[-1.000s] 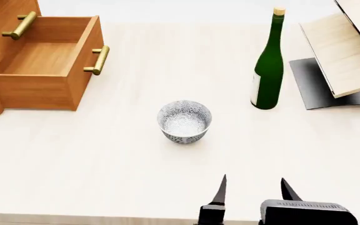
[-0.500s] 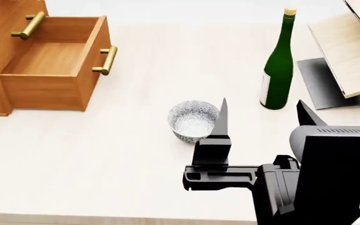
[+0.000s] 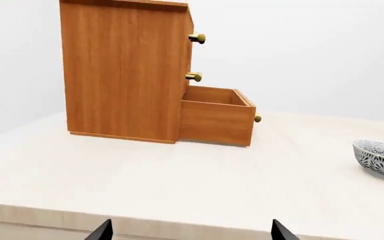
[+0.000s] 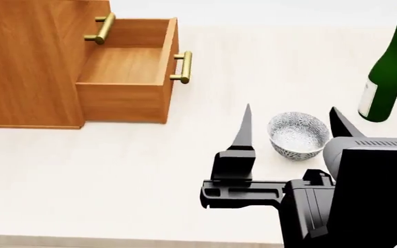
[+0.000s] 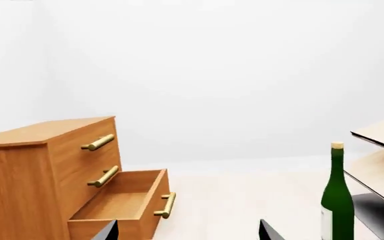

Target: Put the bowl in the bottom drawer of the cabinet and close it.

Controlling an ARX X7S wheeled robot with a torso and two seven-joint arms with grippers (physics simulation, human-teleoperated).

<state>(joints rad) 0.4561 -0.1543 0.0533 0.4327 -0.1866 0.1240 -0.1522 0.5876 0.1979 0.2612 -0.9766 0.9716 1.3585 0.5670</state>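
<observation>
The bowl (image 4: 299, 135) stands upright on the table, to the right of the cabinet (image 4: 26, 62). The cabinet's bottom drawer (image 4: 126, 64) is pulled open and holds nothing. My right gripper (image 4: 290, 107) is open and raised over the table. In the head view the bowl shows between its fingers (image 4: 243, 132), untouched. The right wrist view shows the cabinet (image 5: 18, 185), the open drawer (image 5: 115, 205) and the open right gripper (image 5: 188, 231), but not the bowl. My left gripper (image 3: 190, 232) is open at the table's near edge, with the bowl (image 3: 381, 157) and drawer (image 3: 217, 117) far off.
A tall green bottle (image 4: 384, 77) stands upright behind and to the right of the bowl. A pale slanted wooden rack (image 5: 382, 165) on a dark base is beyond the bottle (image 5: 337, 200). The two upper drawers are shut.
The head view has swung left, so the cabinet, bowl and bottle sit further right in it. My right gripper has risen into view, open. The bowl has stayed on the table.
</observation>
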